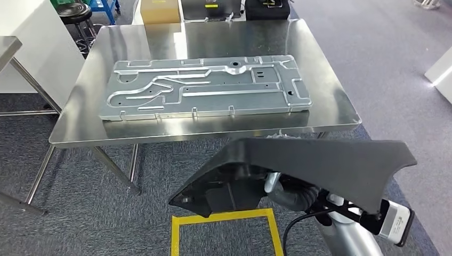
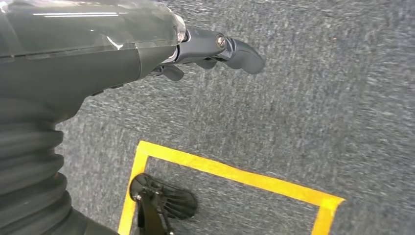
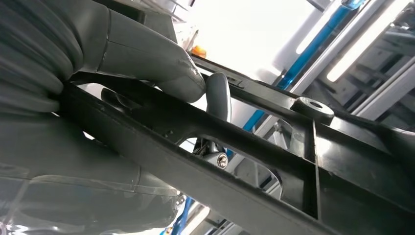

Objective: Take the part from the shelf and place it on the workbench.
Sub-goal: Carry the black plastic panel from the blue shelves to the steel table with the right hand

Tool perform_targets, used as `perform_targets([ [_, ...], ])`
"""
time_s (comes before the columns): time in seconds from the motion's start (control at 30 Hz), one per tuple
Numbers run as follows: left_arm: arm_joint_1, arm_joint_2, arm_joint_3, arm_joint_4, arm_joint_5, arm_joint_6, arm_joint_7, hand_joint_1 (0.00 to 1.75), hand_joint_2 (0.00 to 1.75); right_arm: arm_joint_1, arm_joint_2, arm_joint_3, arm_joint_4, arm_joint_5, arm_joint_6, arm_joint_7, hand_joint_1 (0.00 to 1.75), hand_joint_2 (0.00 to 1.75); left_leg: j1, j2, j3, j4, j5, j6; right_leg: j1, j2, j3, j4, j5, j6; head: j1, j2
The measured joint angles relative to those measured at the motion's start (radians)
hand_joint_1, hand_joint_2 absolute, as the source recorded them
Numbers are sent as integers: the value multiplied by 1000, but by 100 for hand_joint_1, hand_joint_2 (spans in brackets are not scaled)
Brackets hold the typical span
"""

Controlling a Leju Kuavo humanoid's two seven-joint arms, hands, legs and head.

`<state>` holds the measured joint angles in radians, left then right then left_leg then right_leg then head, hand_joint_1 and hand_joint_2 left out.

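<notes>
Right hand (image 3: 147,73) is gripping the black part (image 1: 320,165), thumb and fingers pinching a rib. Part is hanging just short of the workbench (image 1: 330,106) near edge, long axis left-right. Left hand (image 2: 215,49) is hanging over carpet, holding nothing, fingers loosely curled. Metal plate (image 1: 205,85) is occupying the bench centre.

workbench (image 1: 330,101) | steel top | grey metal plate (image 1: 205,87) lying flat
</notes>
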<state>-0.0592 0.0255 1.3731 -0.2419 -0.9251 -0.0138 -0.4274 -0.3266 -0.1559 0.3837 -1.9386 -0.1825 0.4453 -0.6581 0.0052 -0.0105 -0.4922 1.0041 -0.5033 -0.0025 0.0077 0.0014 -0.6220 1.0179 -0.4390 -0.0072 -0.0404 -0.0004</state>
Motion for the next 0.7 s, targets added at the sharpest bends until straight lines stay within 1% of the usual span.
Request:
perform_targets([
  [0.07, -1, -1, 0, 0, -2, 2, -1, 0, 175, 2, 2, -1, 0, 1, -1, -6, 175, 175, 0, 2, 11, 16, 0, -11, -4, 2, 26, -13, 4, -14, 0, 0],
  [0.1, -1, -2, 0, 0, -4, 3, -2, 0, 175, 3, 3, -1, 0, 1, -2, -9, 175, 175, 1, 3, 2, 43, -5, -16, -6, 2, 42, -17, 0, -20, 0, 0],
  [0.13, -3, -2, 0, 0, -5, 4, -2, 0, 175, 5, 6, -1, 0, 1, -3, -12, 175, 175, 2, 3, -20, 88, -17, -20, -8, 1, 57, -20, -5, -24, 0, 0],
  [0.17, -3, -2, 0, 0, -6, 5, -3, 0, 175, 7, 8, -1, 0, 1, -3, -14, 175, 175, 4, 4, -56, 147, -37, -24, -8, 0, 67, -22, -13, -27, 0, 0],
  [0.2, -3, -2, 0, 0, -7, 6, -3, 0, 175, 9, 10, -1, 0, 2, -4, -16, 175, 175, 5, 4, -101, 209, -62, -29, -8, 1, 75, -22, -22, -29, 0, 0],
  [0.23, -2, -2, 0, 0, -8, 6, -2, 0, 175, 11, 12, -1, 0, 4, -5, -17, 175, 175, 6, 4, -143, 255, -85, -34, -8, 2, 84, -22, -31, -29, 0, 0],
  [0.27, 0, -2, 0, 0, -8, 6, -2, 0, 175, 12, 13, -1, 0, 6, -7, -18, 175, 175, 6, 4, -172, 275, -97, -36, -8, 4, 94, -22, -41, -29, 0, 0],
  [0.3, 1, -2, 0, 0, -9, 5, -2, 0, 175, 13, 15, -1, 1, 8, -8, -18, 175, 175, 6, 4, -186, 260, -89, -37, -8, 7, 107, -22, -51, -28, 0, 0],
  [0.33, 2, -2, 0, 0, -10, 5, -2, 0, 175, 13, 16, -1, 1, 10, -10, -18, 175, 175, 6, 4, -184, 214, -58, -35, -8, 8, 122, -22, -62, -26, 0, 0],
  [0.4, 3, -1, 0, 0, -10, 4, -2, 0, 175, 13, 19, 0, 2, 10, -13, -18, 175, 175, 2, 4, -160, 89, 45, -25, -6, 9, 151, -21, -86, -22, 0, 0],
  [0.43, 4, 0, 0, 0, -10, 4, -2, 0, 175, 13, 20, 0, 3, 11, -13, -18, 175, 175, 0, 4, -149, 46, 78, -17, -5, 11, 161, -21, -97, -18, 0, 0],
  [0.47, 5, 1, 0, 0, -11, 3, -2, 0, 175, 13, 22, 0, 4, 12, -14, -17, 175, 175, -4, 4, -141, 23, 97, -10, -5, 13, 169, -24, -107, -13, 0, 0],
  [0.5, 6, 3, 0, 0, -12, 2, -3, 0, 175, 13, 22, 0, 5, 13, -14, -17, 175, 175, -7, 5, -136, 16, 97, -2, -5, 15, 176, -19, -110, -7, 0, 0],
  [0.53, 5, 4, 0, 0, -12, 0, -3, 0, 175, 12, 23, 0, 5, 14, -15, -17, 175, 175, -6, 4, -124, 11, 89, 5, -5, 16, 178, -10, -108, 0, 0, 0],
  [0.57, 4, 5, 0, 0, -13, -2, -4, 0, 175, 10, 23, 0, 5, 16, -16, -18, 175, 175, -5, 4, -111, 4, 89, 12, -5, 15, 177, 9, -104, 5, 0, 0],
  [0.6, 2, 6, 0, -1, -13, -4, -5, 0, 175, 7, 23, 0, 5, 18, -18, -20, 175, 175, -3, 4, -98, -3, 84, 17, -5, 14, 164, 44, -98, 10, 0, 0],
  [0.63, -1, 7, 0, -1, -14, -6, -6, 0, 175, 3, 23, 0, 6, 19, -20, -23, 175, 175, 0, 3, -84, -8, 78, 22, -7, 12, 138, 88, -101, 15, 0, 0],
  [0.67, -2, 7, 0, -1, -15, -7, -6, 0, 175, 1, 24, 0, 7, 21, -23, -25, 175, 175, 1, 4, -73, -10, 72, 24, -10, 11, 100, 142, -114, 20, 0, 0],
  [0.7, -3, 7, 0, -1, -15, -8, -7, 0, 175, 0, 24, 0, 8, 22, -26, -28, 175, 175, 3, 4, -65, -11, 63, 26, -13, 10, 55, 197, -136, 25, 0, 0],
])
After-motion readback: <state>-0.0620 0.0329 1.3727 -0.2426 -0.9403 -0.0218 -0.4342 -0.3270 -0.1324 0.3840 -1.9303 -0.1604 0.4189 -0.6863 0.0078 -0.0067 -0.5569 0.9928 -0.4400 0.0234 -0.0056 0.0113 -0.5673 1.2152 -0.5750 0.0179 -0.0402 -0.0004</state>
